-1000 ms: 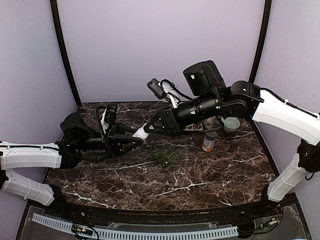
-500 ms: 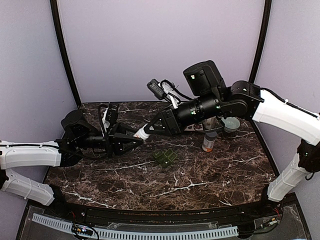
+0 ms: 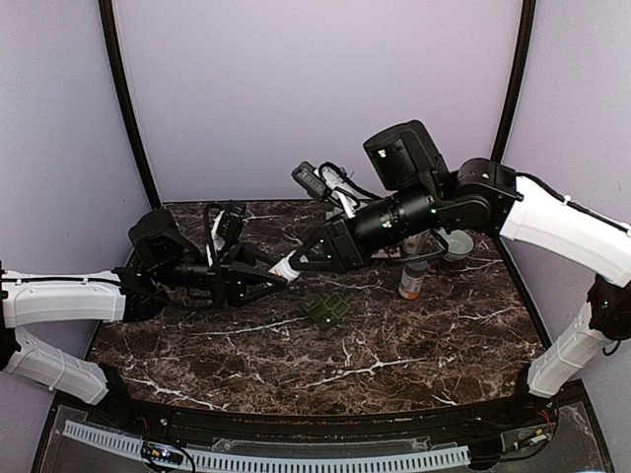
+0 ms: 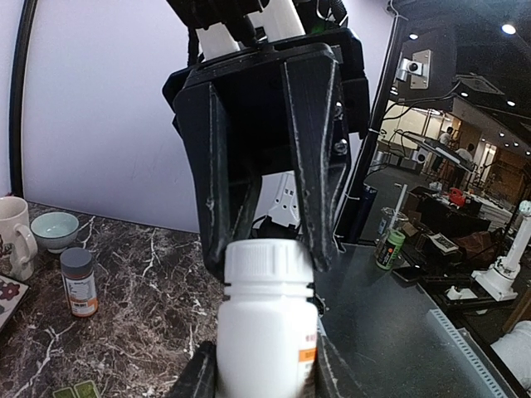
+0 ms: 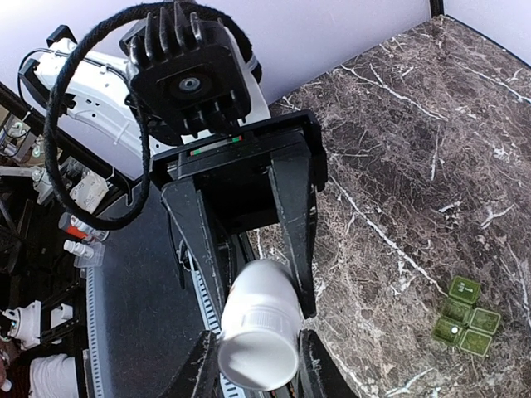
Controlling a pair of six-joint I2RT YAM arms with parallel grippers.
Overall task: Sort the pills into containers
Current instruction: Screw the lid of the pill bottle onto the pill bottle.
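Observation:
A white pill bottle (image 3: 283, 263) hangs above the table's left middle, between both grippers. My left gripper (image 4: 264, 365) is shut on its body (image 4: 264, 332), fingers pressed on both sides. My right gripper (image 5: 255, 365) is shut on its ribbed white cap (image 5: 259, 352), coming from the opposite side. In the top view the left gripper (image 3: 266, 278) and the right gripper (image 3: 298, 260) meet tip to tip. The dark-green pill organiser (image 3: 325, 311) lies on the marble in front of them, lids open; it also shows in the right wrist view (image 5: 465, 319).
A brown bottle with a grey cap (image 3: 413, 279) stands at the right, also in the left wrist view (image 4: 79, 282). A pale green bowl (image 3: 455, 243) sits behind it. A white mug (image 4: 12, 236) stands near the bowl. The right arm reaches across the table's back.
My left gripper has stayed closed around the body of the bottle held by my right gripper. The right arm has barely shifted.

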